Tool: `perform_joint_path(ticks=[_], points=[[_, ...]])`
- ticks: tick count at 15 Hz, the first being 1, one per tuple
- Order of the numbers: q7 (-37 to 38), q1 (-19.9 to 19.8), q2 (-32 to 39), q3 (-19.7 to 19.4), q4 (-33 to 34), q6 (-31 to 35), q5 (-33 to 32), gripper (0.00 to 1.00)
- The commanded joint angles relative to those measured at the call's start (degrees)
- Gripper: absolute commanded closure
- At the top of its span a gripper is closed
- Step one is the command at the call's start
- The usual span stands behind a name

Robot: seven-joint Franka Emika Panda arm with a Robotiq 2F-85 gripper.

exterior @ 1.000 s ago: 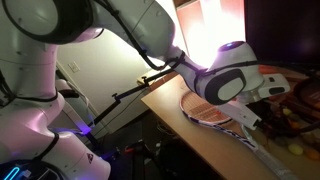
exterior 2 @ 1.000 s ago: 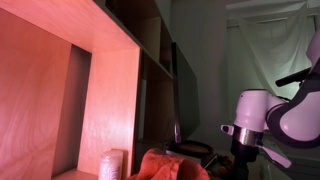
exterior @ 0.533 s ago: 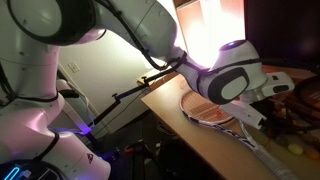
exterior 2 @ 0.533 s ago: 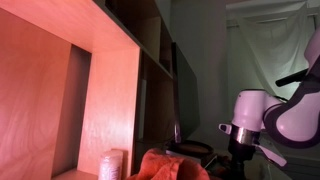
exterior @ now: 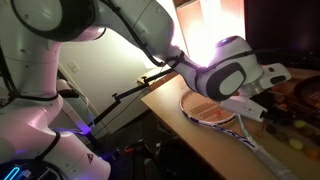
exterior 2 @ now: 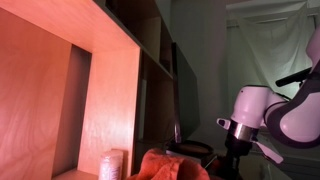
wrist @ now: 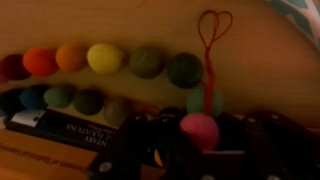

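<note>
Jaws pressed together, the robot's hand (wrist: 200, 142) pinches the pink end ball (wrist: 200, 126) of a coloured bead string (wrist: 105, 57). The string lies on the worktop (wrist: 120, 20), inboard of the racket (exterior: 205, 110) at its edge, beside a book. A squeeze centred on the ball, clear of the red loop (wrist: 212, 40), looks wisest.

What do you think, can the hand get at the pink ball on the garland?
Yes, apparently: in the wrist view the hand sits closed around the pink ball, with nothing in between.
</note>
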Motion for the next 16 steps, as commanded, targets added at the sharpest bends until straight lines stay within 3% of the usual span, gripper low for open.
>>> perform_joint_path(ticks=[1,6,10,16], points=[[1.3,2.8,-4.8,-2.8,-5.5,5.0,-1.6,0.93],[1.0,6.0,-9.8,-5.6,-11.1,10.9,-2.1,0.93],[0.7,11.1,-13.8,-10.4,-16.1,15.7,-2.4,0.94],[0.8,26.7,-16.6,-24.0,-21.1,18.0,-1.3,0.94]])
